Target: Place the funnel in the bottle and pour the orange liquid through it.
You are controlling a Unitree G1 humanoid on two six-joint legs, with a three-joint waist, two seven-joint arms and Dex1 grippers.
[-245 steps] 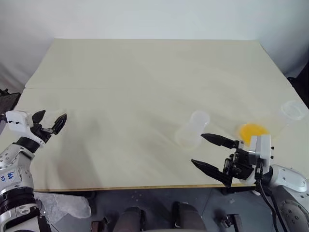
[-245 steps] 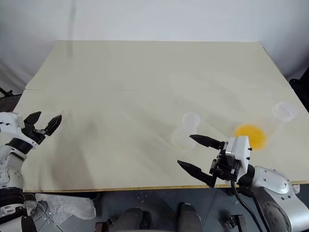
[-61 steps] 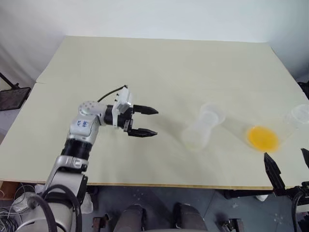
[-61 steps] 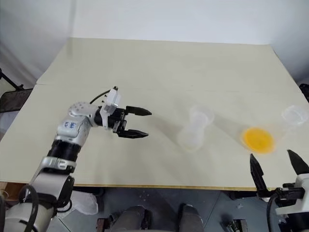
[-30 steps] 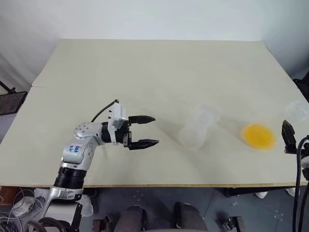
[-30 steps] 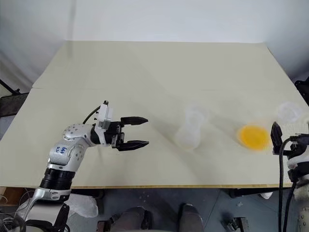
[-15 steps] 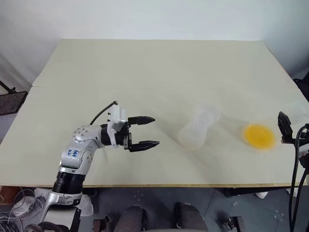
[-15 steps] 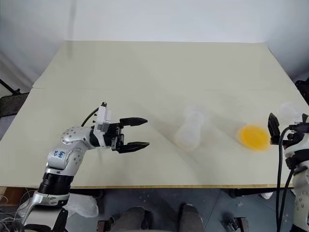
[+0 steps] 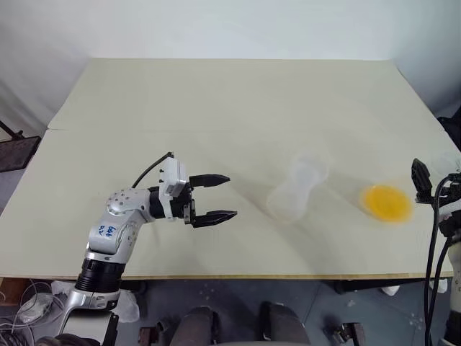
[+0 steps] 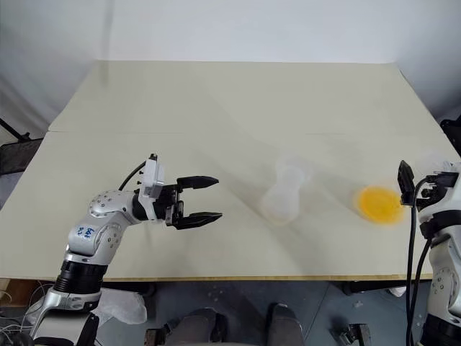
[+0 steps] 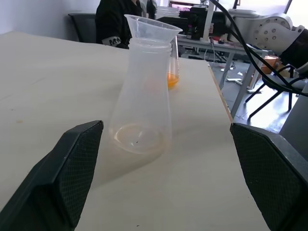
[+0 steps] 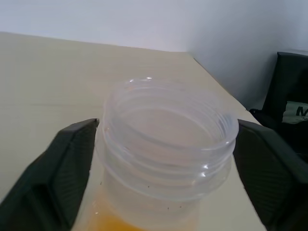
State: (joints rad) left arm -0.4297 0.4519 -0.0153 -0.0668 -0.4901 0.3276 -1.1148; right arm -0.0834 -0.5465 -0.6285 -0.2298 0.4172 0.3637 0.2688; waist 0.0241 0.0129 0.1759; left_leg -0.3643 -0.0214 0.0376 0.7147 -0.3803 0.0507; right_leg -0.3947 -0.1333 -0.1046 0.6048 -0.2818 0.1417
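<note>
Near the beige table's (image 9: 216, 94) right edge, the clear wide-mouthed jar (image 12: 163, 187) of orange liquid (image 10: 378, 204) is framed by the right gripper (image 12: 166, 124); whether it is gripped cannot be told. The left gripper (image 9: 225, 196) is held wide open and empty. The clear flask-shaped bottle (image 9: 292, 198), with the small clear funnel (image 11: 151, 26) in its neck, is unheld mid-table and could be knocked over.

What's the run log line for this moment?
left claw open, facing bottle | right claw at jar | orange liquid unpoured

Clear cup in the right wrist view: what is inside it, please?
Some orange liquid lies low in the cup, showing through the clear wall. Above it the cup looks empty up to the open threaded mouth. The cup's bottom is cut off, so the liquid's depth cannot be seen.
</note>
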